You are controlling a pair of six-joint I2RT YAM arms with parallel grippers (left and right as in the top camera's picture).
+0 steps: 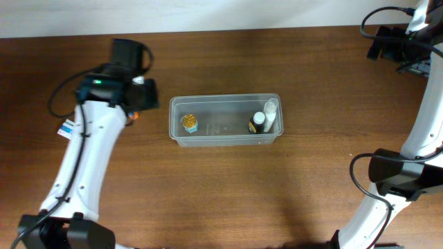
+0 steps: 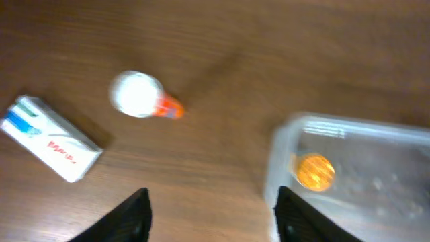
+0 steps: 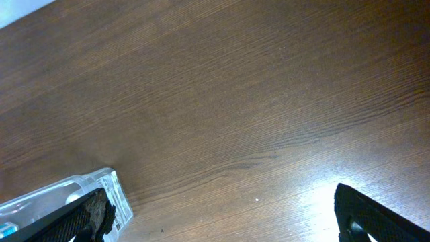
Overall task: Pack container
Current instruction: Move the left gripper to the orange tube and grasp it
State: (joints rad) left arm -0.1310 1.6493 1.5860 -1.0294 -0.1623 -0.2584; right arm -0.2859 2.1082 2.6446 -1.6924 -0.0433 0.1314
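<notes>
The clear plastic container [image 1: 225,136] lies mid-table. In it are a small orange-lidded jar [image 1: 189,124], a dark bottle with a white cap [image 1: 257,123] and a white tube [image 1: 270,113]. My left gripper [image 1: 142,97] hovers just left of the container, open and empty [image 2: 211,215]. In the left wrist view the container's left end [image 2: 282,144] and the orange jar [image 2: 314,171] show at the right. A white-capped orange bottle [image 2: 141,95] and a white box with blue and red print [image 2: 50,138] lie on the table. My right gripper [image 1: 394,45] is far back right, open and empty [image 3: 222,218].
The brown wooden table [image 1: 221,194] extends all round the container. The right wrist view shows one corner of the container [image 3: 101,188] at lower left and bare wood elsewhere. Arm cables hang at the left and right edges.
</notes>
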